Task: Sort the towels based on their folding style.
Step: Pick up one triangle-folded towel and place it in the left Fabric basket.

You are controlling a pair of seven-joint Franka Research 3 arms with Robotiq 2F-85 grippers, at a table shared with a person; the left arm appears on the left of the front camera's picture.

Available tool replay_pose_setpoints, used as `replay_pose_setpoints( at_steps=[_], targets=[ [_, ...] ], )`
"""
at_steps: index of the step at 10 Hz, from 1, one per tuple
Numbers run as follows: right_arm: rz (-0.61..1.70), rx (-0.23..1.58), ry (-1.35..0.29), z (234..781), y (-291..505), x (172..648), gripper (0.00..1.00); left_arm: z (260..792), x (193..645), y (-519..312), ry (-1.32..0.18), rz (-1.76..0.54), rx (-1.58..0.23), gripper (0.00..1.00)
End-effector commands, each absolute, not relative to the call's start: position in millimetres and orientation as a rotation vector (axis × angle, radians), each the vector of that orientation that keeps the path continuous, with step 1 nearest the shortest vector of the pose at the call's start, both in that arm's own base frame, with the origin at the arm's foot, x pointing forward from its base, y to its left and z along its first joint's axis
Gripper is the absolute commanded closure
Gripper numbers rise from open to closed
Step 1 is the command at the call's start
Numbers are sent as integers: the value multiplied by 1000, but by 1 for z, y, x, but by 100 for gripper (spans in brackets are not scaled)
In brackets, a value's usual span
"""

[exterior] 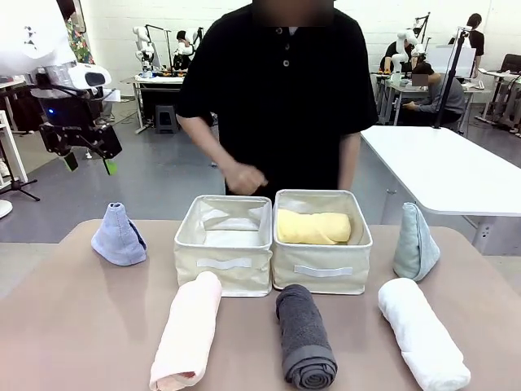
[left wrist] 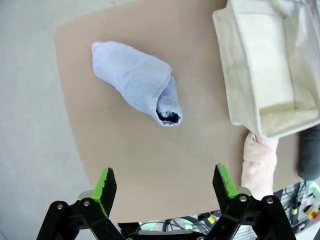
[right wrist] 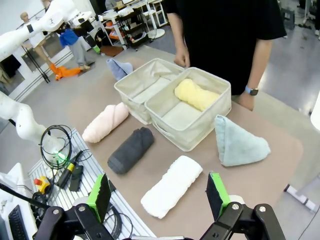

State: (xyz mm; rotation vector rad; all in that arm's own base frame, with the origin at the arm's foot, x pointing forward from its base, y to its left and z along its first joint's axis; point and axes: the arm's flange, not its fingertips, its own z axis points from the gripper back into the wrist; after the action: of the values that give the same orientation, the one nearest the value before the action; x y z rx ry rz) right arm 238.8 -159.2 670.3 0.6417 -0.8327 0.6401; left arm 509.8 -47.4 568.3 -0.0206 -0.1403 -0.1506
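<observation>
Lavender-blue cone towel lies on the tan table well ahead of the left jaws, roughly in line with the gap between them, its open end turned toward them. Those jaws are spread wide and hold nothing, hanging high over the table's end. Close by one of their green pads shows the end of the pink roll, and farther ahead on that same side stands the empty cloth bin. The right jaws are also spread wide with nothing between them. The white roll lies on the table just ahead of them, in line with the gap. The dark grey roll lies ahead and off to one side, and the pale teal cone stands ahead on the other side. Beyond these, farther from the right jaws, the second bin holds the yellow roll. A person's hand hovers near the bins' far rims.
</observation>
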Motion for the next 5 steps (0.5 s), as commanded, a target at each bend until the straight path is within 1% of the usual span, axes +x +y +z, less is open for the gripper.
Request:
replay_pose_setpoints(
  at_steps=[1, 3, 5],
  targets=[
    [640, 646, -826, 671, -159, 241, 0, 555, 518, -62, -111, -12, -19, 0],
    [640, 646, -826, 671, -159, 241, 0, 536, 530, -71, -96, 148, -20, 0],
    [640, 646, -826, 671, -159, 241, 0, 512, 548, -75, -32, 274, 11, 0]
  ],
)
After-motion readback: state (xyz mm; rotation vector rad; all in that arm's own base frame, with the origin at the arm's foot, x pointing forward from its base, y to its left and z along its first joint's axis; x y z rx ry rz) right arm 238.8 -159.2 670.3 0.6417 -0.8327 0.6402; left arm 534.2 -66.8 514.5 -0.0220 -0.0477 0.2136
